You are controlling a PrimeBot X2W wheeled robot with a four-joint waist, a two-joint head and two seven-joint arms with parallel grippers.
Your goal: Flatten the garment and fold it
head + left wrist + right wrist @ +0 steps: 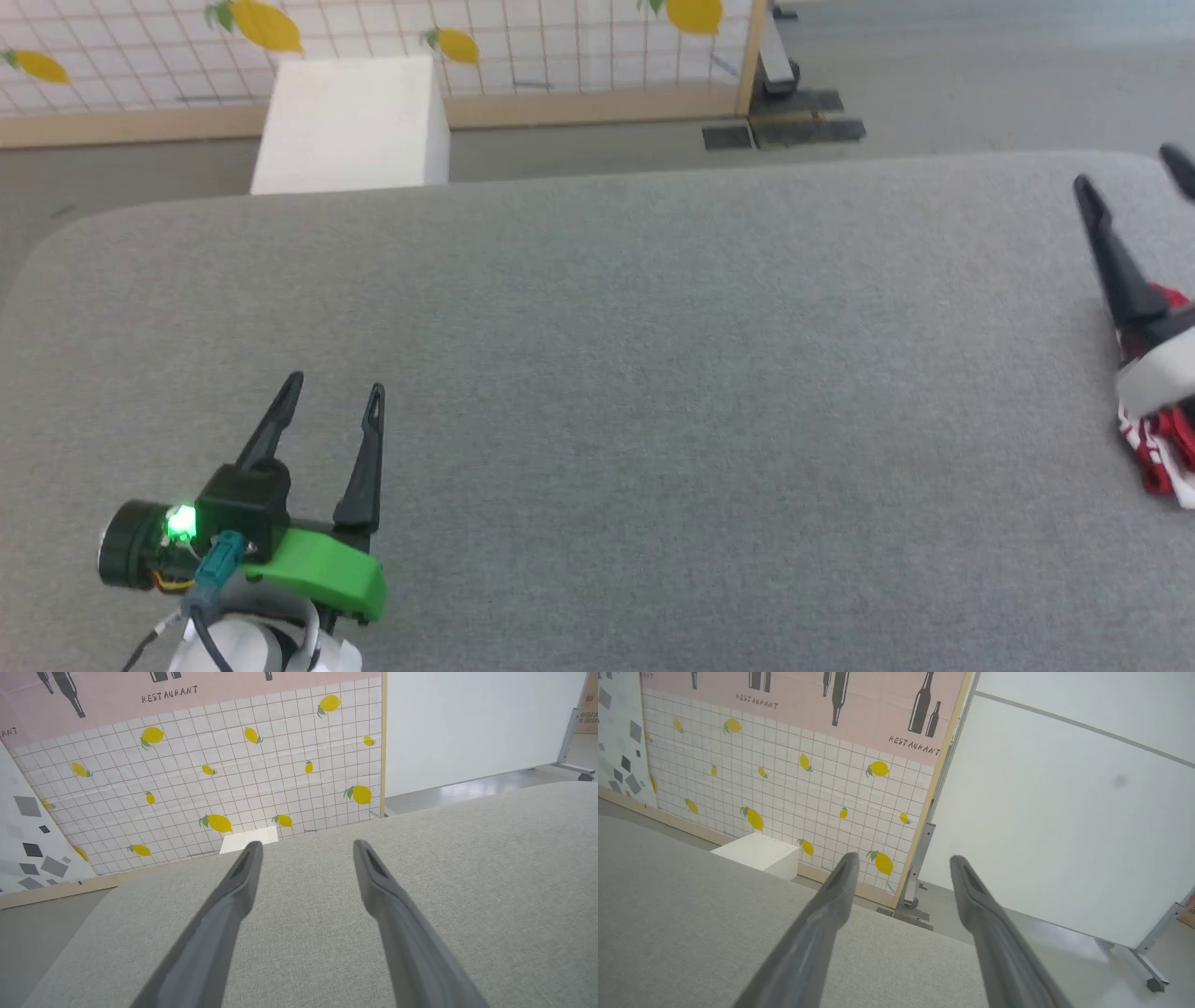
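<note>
In the head view, the crumpled red-and-white jersey-style garment (1158, 457) lies bunched at the right edge of the grey fabric-covered desk (653, 327), just under the wrist of your right pincer (1123, 168). That pincer is wide and empty, as is the left pincer (336, 383), which sits well apart near the front left corner. In the left wrist view, the left pincer (306, 847) spreads over bare desk. In the right wrist view, the right pincer (901, 861) points past the desk's far edge, so the cloth likely lies behind its tips.

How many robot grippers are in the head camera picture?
2. The left gripper is lower left over the grey surface; the right gripper, partly cut off, is at the right edge by the garment.
</note>
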